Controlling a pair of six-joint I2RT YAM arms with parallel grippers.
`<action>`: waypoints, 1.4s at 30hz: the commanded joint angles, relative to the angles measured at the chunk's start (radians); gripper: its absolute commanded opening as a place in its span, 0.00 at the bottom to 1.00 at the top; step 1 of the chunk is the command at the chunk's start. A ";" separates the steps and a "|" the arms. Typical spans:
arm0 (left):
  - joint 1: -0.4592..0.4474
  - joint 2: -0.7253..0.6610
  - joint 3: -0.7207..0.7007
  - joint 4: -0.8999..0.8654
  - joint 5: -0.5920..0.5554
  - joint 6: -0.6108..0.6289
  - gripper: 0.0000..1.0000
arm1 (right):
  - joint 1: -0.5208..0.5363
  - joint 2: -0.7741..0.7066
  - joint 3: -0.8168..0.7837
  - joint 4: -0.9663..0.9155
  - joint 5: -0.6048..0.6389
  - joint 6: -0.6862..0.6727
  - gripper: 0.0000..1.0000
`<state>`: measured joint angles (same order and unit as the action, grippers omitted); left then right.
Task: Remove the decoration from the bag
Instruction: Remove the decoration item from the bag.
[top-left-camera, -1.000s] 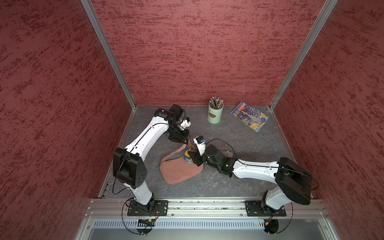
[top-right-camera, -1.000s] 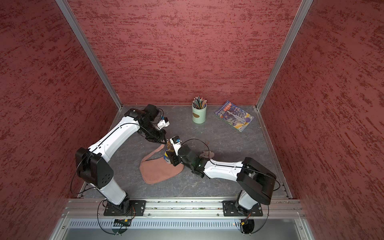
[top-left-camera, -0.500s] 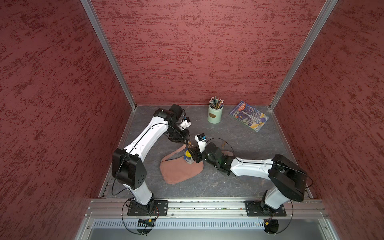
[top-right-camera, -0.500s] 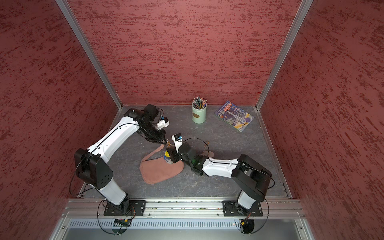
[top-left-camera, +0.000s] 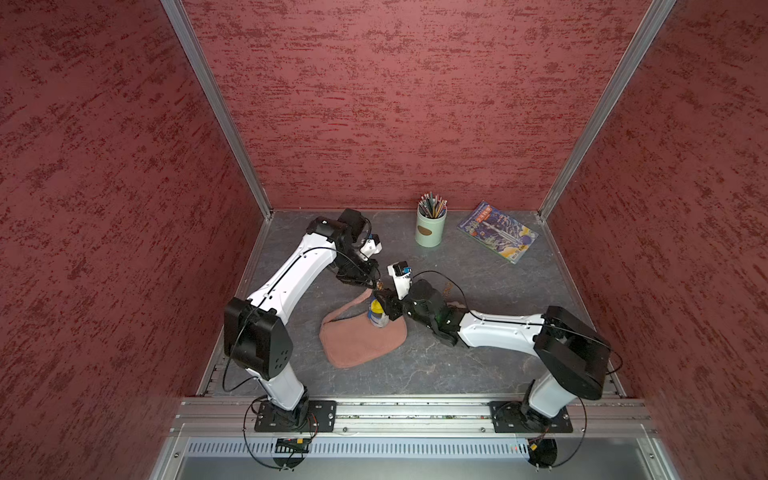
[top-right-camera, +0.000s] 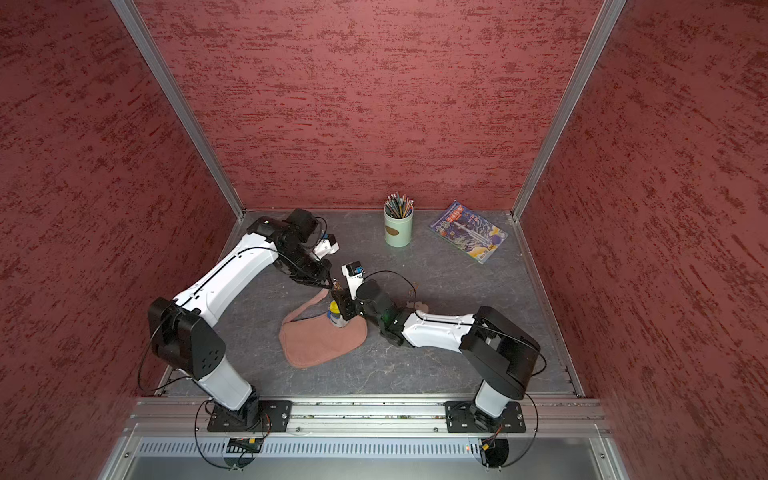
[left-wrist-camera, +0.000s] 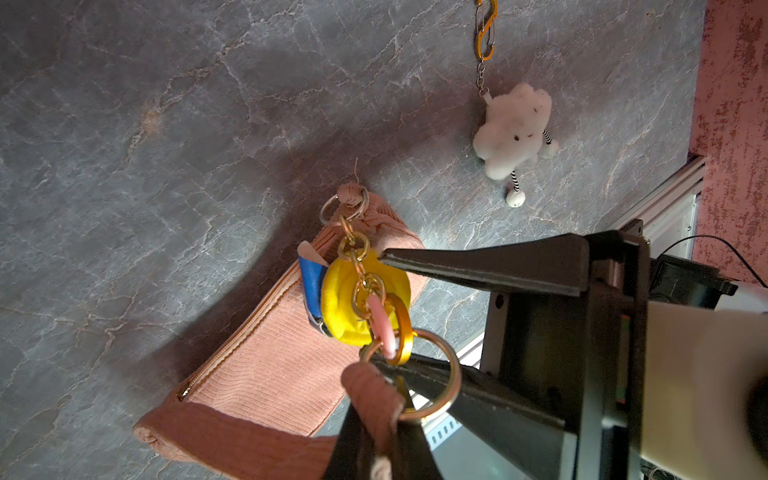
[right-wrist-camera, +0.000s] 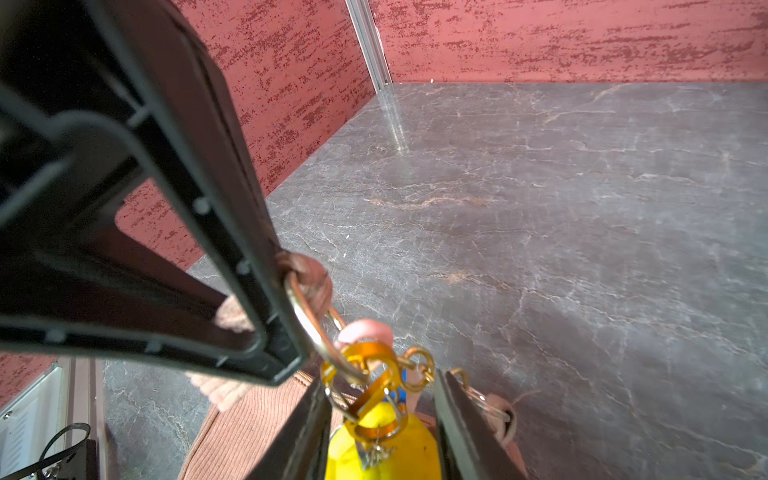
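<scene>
Left end effector (top-left-camera: 376, 285) clamped; right end effector (top-left-camera: 381, 306) jaws apart.

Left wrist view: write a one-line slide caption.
Left gripper pinches the bag strap; right gripper straddles the yellow charm clipped to its ring.

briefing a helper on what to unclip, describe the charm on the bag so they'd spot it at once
Find the pink bag on the grey table. At its strap end hangs a yellow charm with a blue side. The other charm, a white cloud, lies loose, apart.
</scene>
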<state>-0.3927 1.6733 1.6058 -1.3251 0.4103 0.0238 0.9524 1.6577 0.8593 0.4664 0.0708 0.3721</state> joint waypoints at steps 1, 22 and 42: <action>-0.005 -0.030 0.004 0.001 0.010 0.019 0.00 | -0.004 0.009 0.024 0.018 -0.014 0.009 0.39; 0.005 -0.037 0.002 0.008 -0.016 0.021 0.00 | -0.007 -0.018 -0.023 0.036 -0.045 0.043 0.24; -0.046 -0.086 -0.063 0.043 -0.076 0.104 0.00 | -0.020 -0.114 -0.005 -0.131 -0.068 0.039 0.18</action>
<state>-0.4267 1.6047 1.5555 -1.3098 0.3523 0.0971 0.9401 1.5806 0.8440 0.3950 0.0189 0.4114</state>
